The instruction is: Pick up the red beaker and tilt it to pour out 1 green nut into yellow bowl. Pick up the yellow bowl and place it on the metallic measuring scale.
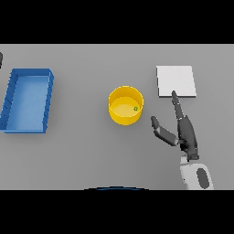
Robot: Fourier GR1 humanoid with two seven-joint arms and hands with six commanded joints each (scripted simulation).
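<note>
A yellow bowl [125, 106] stands upright near the middle of the table, and one small green nut [135, 109] lies inside it at the right. The metallic measuring scale [176, 81], a pale square plate, lies flat to the bowl's right and a little farther back. My right hand [185, 132] rests open to the right of the bowl, fingers straight and reaching to the scale's front edge, thumb spread toward the bowl without touching it. No red beaker shows anywhere. At the far left edge only a dark sliver of my left hand [1, 59] appears.
A blue rectangular tray [28, 99] lies at the left side of the table, nothing visible inside it.
</note>
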